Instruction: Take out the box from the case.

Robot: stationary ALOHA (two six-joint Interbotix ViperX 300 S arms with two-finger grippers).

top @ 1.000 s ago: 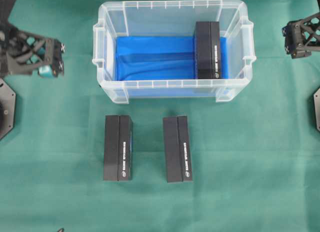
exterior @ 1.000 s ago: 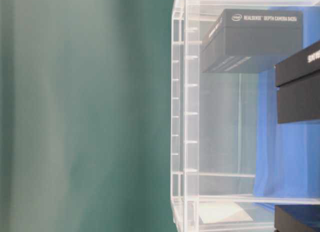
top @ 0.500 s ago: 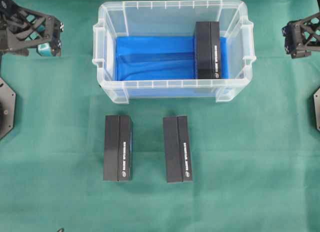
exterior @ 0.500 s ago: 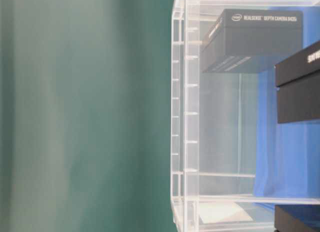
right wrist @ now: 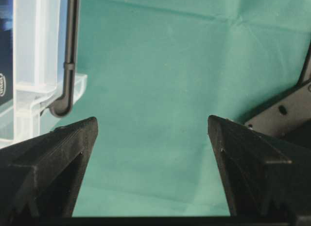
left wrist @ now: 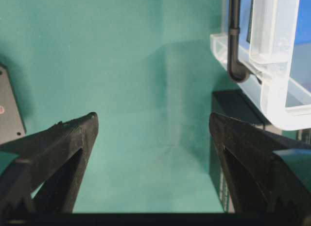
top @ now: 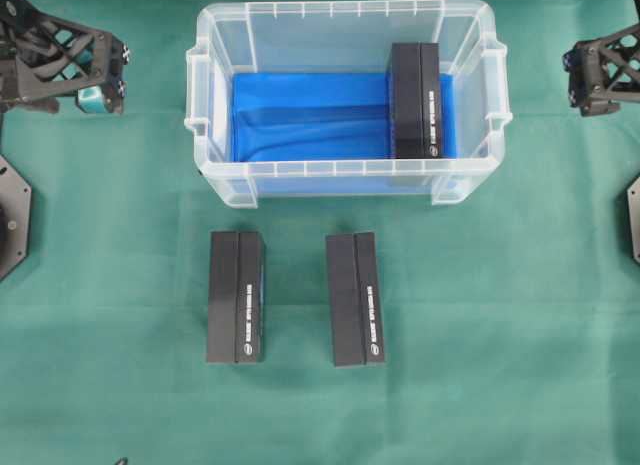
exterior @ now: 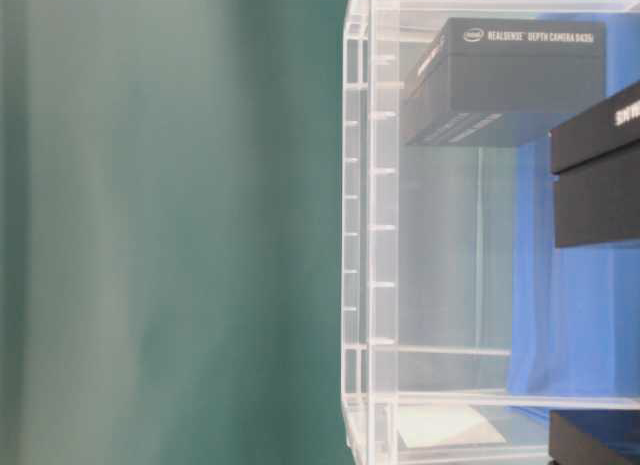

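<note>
The case (top: 345, 168) is a clear plastic bin with a blue lining, standing at the far middle of the green cloth. One black box (top: 416, 100) stands on edge inside it, against the right wall; the table-level view shows this box (exterior: 510, 80) through the case wall (exterior: 370, 225). My left gripper (top: 100, 80) hovers left of the case. In the left wrist view my left gripper (left wrist: 153, 124) is open over bare cloth. My right gripper (top: 590, 80) hangs right of the case. In the right wrist view it is open and empty (right wrist: 152, 126).
Two more black boxes (top: 236, 296) (top: 355, 298) lie side by side on the cloth in front of the case. A case corner with its black handle clip (left wrist: 234, 41) shows at the upper right of the left wrist view. Arm bases sit at both side edges.
The left arm has swung back toward the far left corner, away from the cloth's middle. The right arm and the boxes have not moved.
</note>
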